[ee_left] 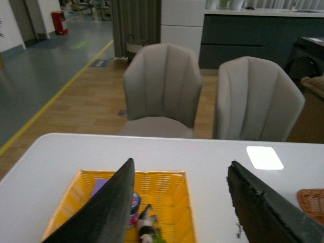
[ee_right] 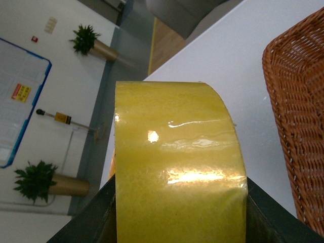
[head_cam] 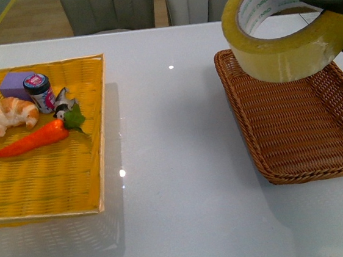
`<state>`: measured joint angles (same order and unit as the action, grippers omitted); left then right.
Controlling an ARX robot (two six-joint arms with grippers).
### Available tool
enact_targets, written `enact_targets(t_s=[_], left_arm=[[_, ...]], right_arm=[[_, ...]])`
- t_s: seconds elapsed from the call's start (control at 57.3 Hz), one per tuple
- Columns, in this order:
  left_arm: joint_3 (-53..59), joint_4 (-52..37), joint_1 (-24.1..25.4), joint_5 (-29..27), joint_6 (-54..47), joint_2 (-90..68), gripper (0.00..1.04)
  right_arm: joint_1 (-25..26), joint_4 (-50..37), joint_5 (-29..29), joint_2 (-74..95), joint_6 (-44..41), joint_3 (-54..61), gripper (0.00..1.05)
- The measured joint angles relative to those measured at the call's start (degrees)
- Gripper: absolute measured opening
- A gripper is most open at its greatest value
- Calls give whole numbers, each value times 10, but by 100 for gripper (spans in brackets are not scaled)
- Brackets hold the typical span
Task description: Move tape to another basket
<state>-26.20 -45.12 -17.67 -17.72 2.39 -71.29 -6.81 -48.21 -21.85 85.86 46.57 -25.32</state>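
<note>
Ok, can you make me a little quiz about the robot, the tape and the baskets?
1. Which pincer holds the tape?
2. True or false: the left pincer is shut.
3. What lies in the yellow basket? A) a carrot B) a banana C) a spoon

Key
1. The right pincer. It holds the tape up over the brown basket.
2. False. Its two fingers stand wide apart with nothing between them.
3. A
</note>
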Motion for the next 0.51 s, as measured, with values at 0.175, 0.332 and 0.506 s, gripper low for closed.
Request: enact_targets(t_s=[0.175, 0.332, 0.506], left_arm=[[80, -4, 39, 43, -13, 69, 21], [132, -2, 69, 75, -17, 127, 2], [176, 21, 98, 103, -18, 191, 2]], right_arm=[[19, -2, -13, 6, 2, 0, 46], [50, -23, -6, 45, 10, -5, 46], [70, -50, -4, 120, 24, -46, 46]])
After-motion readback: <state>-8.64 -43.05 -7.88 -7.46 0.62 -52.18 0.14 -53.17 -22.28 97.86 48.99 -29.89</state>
